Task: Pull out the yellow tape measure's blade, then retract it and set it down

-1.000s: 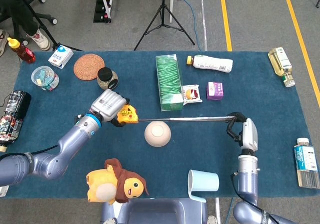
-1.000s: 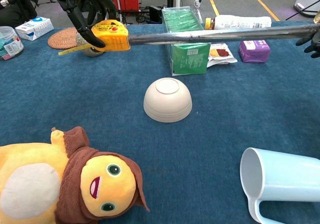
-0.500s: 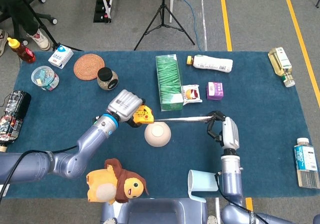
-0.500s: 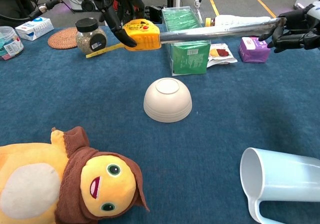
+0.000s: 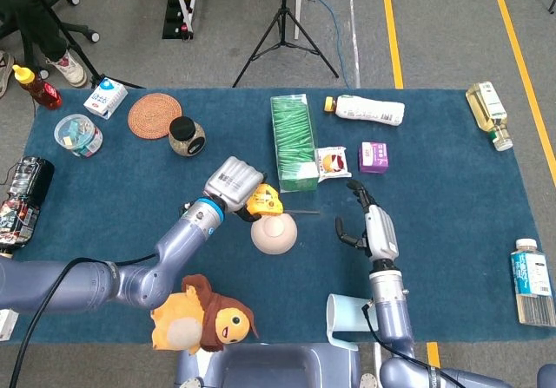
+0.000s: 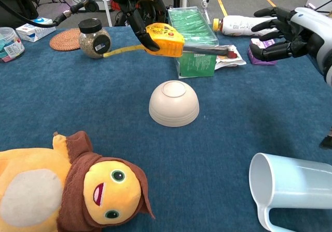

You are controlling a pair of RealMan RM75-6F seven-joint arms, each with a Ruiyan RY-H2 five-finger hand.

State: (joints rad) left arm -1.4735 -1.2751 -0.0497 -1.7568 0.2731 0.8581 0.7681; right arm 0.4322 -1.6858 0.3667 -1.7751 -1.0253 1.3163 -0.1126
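My left hand (image 5: 233, 183) grips the yellow tape measure (image 5: 261, 202) in the air, just above and left of the upturned white bowl (image 5: 274, 233). In the chest view the tape measure (image 6: 165, 39) hangs in front of the green box, with my left hand (image 6: 136, 11) over its back. A short length of blade (image 6: 207, 49) sticks out to the right, and its tip is free. My right hand (image 5: 360, 223) hovers to the right of the blade tip with fingers spread and holds nothing; the chest view shows that right hand (image 6: 282, 32) apart from the blade.
Behind the tape measure stands a green box (image 5: 293, 141). A light blue mug (image 5: 352, 313) lies on its side at the front right, and a plush toy (image 5: 201, 314) lies at the front left. A jar (image 5: 186, 135), a snack packet (image 5: 334, 162) and a purple box (image 5: 373, 156) sit further back.
The blade has drawn back from a long span to a short stub. My right hand has let go of its tip and moved left. My left hand has carried the tape measure rightward.
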